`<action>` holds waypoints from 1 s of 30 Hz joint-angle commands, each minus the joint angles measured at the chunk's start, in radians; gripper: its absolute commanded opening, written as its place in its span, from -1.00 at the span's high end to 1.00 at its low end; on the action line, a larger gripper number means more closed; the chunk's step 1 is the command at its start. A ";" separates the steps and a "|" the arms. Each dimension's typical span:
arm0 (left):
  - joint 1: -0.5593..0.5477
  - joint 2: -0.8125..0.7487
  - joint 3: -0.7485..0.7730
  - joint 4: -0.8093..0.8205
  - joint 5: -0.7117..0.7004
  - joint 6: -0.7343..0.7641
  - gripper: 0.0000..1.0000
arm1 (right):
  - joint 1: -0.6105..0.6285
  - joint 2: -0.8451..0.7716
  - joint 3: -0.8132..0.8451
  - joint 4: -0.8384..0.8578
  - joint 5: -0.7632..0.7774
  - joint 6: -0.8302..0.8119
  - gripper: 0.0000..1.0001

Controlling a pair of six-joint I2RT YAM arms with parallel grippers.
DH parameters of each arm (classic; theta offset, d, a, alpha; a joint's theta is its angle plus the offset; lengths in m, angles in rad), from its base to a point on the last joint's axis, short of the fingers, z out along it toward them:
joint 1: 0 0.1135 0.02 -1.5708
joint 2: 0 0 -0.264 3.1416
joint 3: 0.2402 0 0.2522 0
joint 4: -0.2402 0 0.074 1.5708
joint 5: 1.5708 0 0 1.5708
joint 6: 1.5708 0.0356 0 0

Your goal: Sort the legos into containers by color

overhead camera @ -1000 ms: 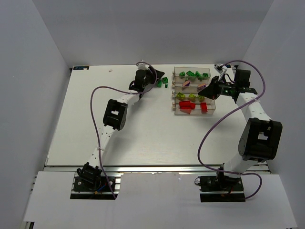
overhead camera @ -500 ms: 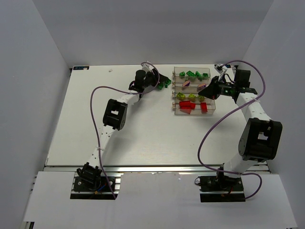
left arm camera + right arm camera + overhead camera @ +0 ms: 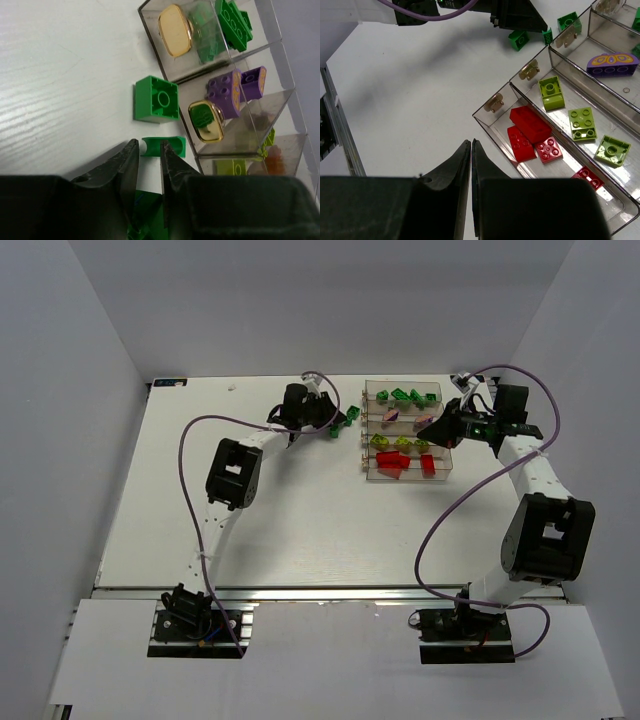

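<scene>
Green legos [image 3: 156, 99] lie loose on the tabletop [image 3: 180, 470] near its far edge, just beside the left end of the containers [image 3: 492, 129]. My left gripper [image 3: 148, 145] sits low over them with a slim gap between its fingers and a green bit showing in that gap; can't tell if it's gripped. Right gripper [image 3: 471, 142] has fingers pressed together, empty, hovering over the containers' right side, red bricks [image 3: 530, 125] in the nearest bin.

Both arms outstretched; left gripper [image 3: 148, 146] at a narrow gap, right gripper [image 3: 471, 143] jaws together.
</scene>
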 commanded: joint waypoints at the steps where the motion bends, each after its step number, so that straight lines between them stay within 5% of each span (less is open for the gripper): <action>1: -0.011 -0.112 -0.094 -0.063 -0.025 0.076 0.35 | -0.007 -0.043 0.002 -0.019 -0.016 -0.017 0.82; 9: -0.017 -0.257 -0.378 0.052 0.006 0.050 0.38 | -0.007 -0.049 0.003 -0.036 -0.022 -0.030 0.83; 14: -0.005 -0.380 -0.445 0.086 -0.125 -0.013 -0.12 | -0.007 -0.049 0.012 -0.051 -0.021 -0.045 0.83; 18: -0.003 -0.455 -0.418 -0.052 -0.253 -0.010 -0.48 | -0.007 -0.048 0.019 -0.065 -0.015 -0.050 0.83; 30: -0.097 -0.564 -0.368 -0.644 -0.561 0.076 -0.58 | 0.010 -0.013 0.055 -0.082 0.062 -0.048 0.77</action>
